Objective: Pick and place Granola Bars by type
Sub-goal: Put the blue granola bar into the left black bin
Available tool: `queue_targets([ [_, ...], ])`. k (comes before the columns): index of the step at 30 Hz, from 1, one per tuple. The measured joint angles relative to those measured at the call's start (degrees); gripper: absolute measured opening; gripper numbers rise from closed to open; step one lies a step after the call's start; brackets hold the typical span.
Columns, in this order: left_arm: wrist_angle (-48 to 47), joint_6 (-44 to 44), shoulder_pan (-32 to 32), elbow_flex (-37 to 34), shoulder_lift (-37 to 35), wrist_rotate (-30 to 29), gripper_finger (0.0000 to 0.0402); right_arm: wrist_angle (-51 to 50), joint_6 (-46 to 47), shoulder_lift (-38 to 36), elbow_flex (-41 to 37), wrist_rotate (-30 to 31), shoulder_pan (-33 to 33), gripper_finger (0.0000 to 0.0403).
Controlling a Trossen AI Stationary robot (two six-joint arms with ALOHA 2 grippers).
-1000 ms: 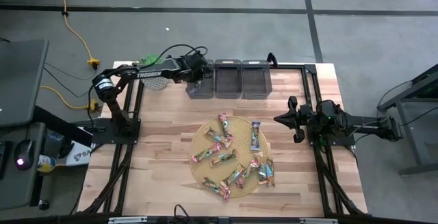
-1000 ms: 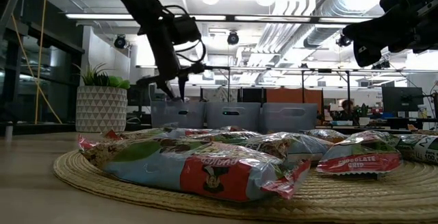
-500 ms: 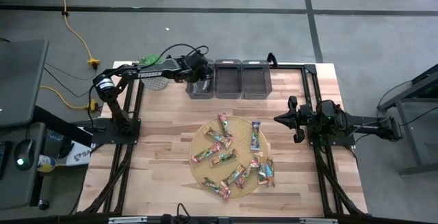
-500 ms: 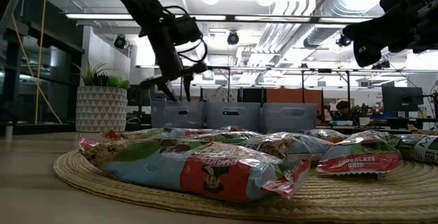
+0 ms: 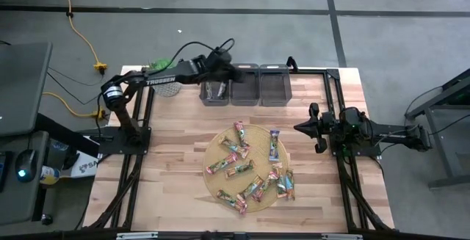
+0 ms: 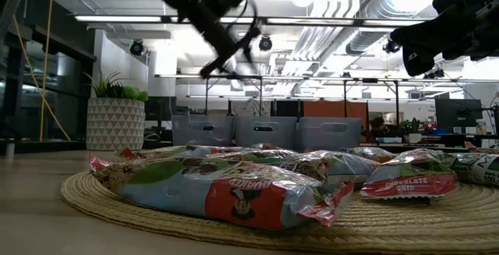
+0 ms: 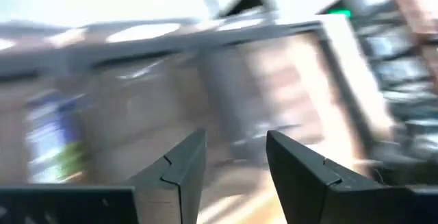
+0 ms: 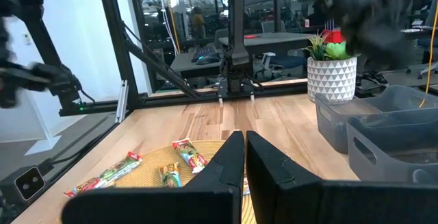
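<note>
A pale wooden table stands in an open workshop with desks and screens behind it, and nearest the low camera lies the round woven mat heaped with the Granola Bars in shiny wrappers. On the closest ones some print can be read: "CHOCOLATE CHIP" on a red wrapper at the right of the low view, and upside-down lettering on the red panel of the front bar that I cannot make out for sure. Beyond the mat, at the table's far edge, three grey bins sit in a row, and the leftmost bin shows two light, shiny-wrapped bars inside, probably already sorted there. The left gripper was down at that leftmost bin a second ago; it has since lifted well clear and swung toward the middle bin, fingers spread apart and holding nothing, with the white word "TROSSEN" along its arm. I take this to mean one drop is finished and the arm is heading back to the mat for another bar, with most of the pile still unsorted. The right gripper waits just beside the mat's right side, unmoved, its fingers nearly together and empty.
</note>
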Motion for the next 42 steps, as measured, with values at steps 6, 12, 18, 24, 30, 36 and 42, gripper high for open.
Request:
queue_targets([
  [6, 7.1, 0.6, -6.2, 5.2, 0.0, 4.9, 0.0152, 0.0, 0.0, 0.0, 0.0, 0.0, 0.0, 0.0000],
  [12, 7.4, -5.8, -11.2, 9.2, 0.0, 11.5, 0.0152, 0.0, 0.0, 0.0, 0.0, 0.0, 0.0, 0.0000],
  [18, 7.4, -11.7, -17.0, 9.7, 0.0, 13.6, 0.0152, 0.0, 0.0, 0.0, 0.0, 0.0, 0.0, 0.0000],
  [24, 8.0, -19.9, -21.9, 9.8, 0.7, 15.8, 0.0152, 0.0, 0.0, 0.0, 0.0, 0.0, 0.0, 0.0000],
  [30, 9.4, -24.1, -26.7, 9.8, 0.7, 8.5, 0.0152, 0.0, 0.0, 0.0, 0.0, 0.0, 0.0, 0.0000],
  [36, 9.6, -28.1, -29.4, 10.1, 1.5, 2.3, 0.0152, 0.0, 0.0, 0.0, 0.0, 0.0, 0.0, 0.0000],
  [42, 3.5, -27.8, -30.4, 21.2, 9.1, 3.3, 0.0152, 0.1, 0.0, 0.0, 0.0, 0.0, 0.0, 0.0000],
])
